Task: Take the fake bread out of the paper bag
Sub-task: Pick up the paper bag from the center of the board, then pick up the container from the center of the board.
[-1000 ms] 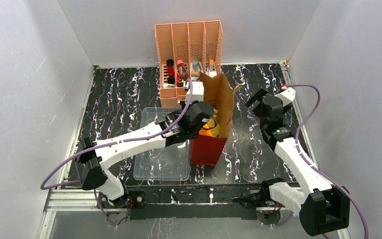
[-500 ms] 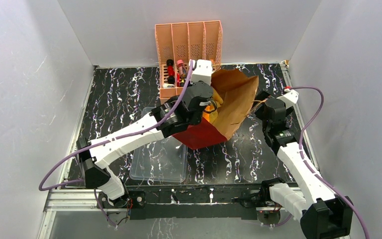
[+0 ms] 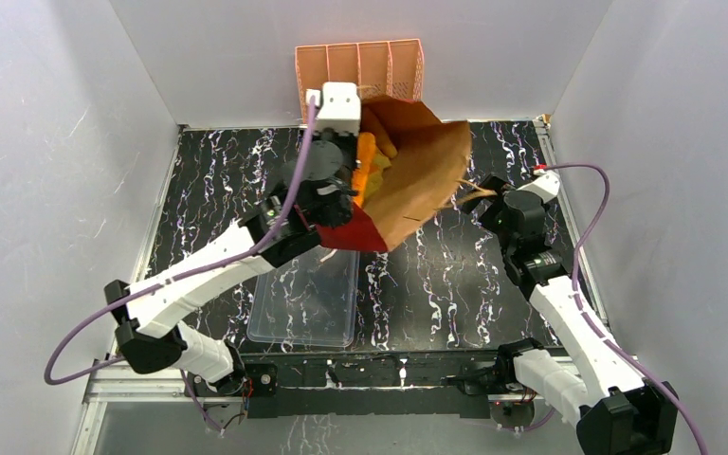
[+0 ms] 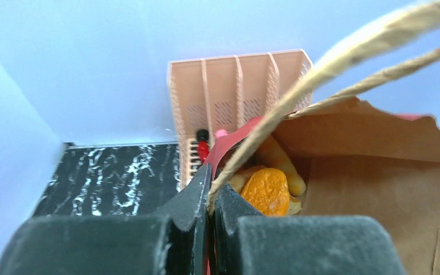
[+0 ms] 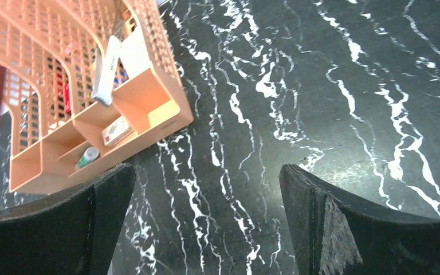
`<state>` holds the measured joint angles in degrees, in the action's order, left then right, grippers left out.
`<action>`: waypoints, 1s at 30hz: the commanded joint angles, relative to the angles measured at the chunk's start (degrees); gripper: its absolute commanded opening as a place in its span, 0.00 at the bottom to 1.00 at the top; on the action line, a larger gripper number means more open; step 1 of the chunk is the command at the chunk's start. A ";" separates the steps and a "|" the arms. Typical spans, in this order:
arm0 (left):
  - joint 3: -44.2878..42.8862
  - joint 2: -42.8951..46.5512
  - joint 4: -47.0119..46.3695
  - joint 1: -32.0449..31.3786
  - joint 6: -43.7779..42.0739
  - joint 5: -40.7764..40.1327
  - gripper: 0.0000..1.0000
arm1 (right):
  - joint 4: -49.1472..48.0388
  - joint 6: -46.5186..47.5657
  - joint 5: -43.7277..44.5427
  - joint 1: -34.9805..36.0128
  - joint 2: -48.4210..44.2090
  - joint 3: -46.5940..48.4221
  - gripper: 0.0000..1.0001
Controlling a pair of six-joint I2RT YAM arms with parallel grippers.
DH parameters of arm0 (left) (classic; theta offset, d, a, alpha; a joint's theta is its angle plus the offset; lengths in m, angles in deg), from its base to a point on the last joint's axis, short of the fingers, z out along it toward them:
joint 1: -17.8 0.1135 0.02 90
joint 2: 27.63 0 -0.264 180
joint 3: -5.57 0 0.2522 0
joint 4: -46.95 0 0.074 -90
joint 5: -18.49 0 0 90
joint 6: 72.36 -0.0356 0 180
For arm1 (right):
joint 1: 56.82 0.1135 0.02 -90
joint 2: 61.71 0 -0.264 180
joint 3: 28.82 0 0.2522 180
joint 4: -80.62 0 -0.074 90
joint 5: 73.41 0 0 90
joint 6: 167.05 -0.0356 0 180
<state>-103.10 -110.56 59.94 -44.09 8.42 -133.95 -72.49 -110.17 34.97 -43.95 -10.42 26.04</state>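
Fake bread (image 4: 266, 192) sits inside the paper bag (image 3: 422, 175), bunched just within its mouth. From the left wrist view a rounded orange piece lies in front and a long golden loaf (image 4: 279, 163) lies behind it, both against the brown inner wall. Seen from above, the bag is tipped over. Its open mouth points up and toward the back wall and the pink slotted organizer (image 3: 360, 66). Its red lower part is toward the near side, over the far end of the clear plastic tray (image 3: 308, 299). Whether that red end touches the bench (image 3: 218, 180) cannot be told.

The left pincer (image 4: 211, 192) is clamped tight at the bag's mouth. A strand of the twine loop handle (image 4: 332, 63) runs out from between its two black fingers, and a red edge of the bag lies in the same pinch. Its arm reaches up from the near left corner across the tray.

The right pincer (image 5: 206, 172) is spread fully wide with nothing between its fingers. It is aimed down at bare marbled bench beside the organizer's low front compartments, which hold small boxes and bottles. In the overhead view it is just to the right of the bag, near the second handle loop, and does not hold it.
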 commanded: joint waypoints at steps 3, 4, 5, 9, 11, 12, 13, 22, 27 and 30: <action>2.61 6.24 -6.81 4.74 -7.74 -4.39 0.00 | -2.00 -0.36 -2.54 4.76 -3.21 4.09 0.98; 3.43 6.61 -6.76 5.50 -7.60 -4.36 0.00 | -1.81 -0.40 -2.77 5.31 -3.43 4.91 0.98; 4.27 6.95 -6.96 6.25 -7.53 -4.34 0.00 | -1.59 -0.39 -2.98 5.81 -3.54 5.72 0.98; 5.44 7.54 -6.40 10.14 -7.58 -4.01 0.00 | -0.47 -1.47 -5.42 7.58 -1.84 7.48 0.98; 5.37 7.98 -5.63 12.22 -7.61 -3.69 0.00 | -0.71 -2.23 -6.61 9.33 0.04 7.02 0.98; 5.27 8.29 -5.24 13.21 -7.60 -3.48 0.00 | -1.04 -2.50 -6.52 10.70 1.19 6.57 0.98; 5.07 8.63 -4.69 14.23 -7.45 -3.24 0.00 | -1.32 -2.69 -5.97 12.40 2.58 6.19 0.98; 4.01 11.71 4.20 22.97 -2.75 0.08 0.00 | -6.24 -5.15 6.26 32.38 18.20 5.35 0.98; 5.22 12.69 10.19 28.17 2.85 3.37 0.00 | -8.25 -6.86 8.10 37.84 27.22 7.10 0.98; 6.45 13.49 13.13 31.80 6.27 6.19 0.00 | -9.85 -7.70 8.12 40.11 32.01 7.79 0.98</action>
<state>-96.54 -100.39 69.78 -16.22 9.41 -131.66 -77.20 -115.68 39.78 -6.52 17.31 30.98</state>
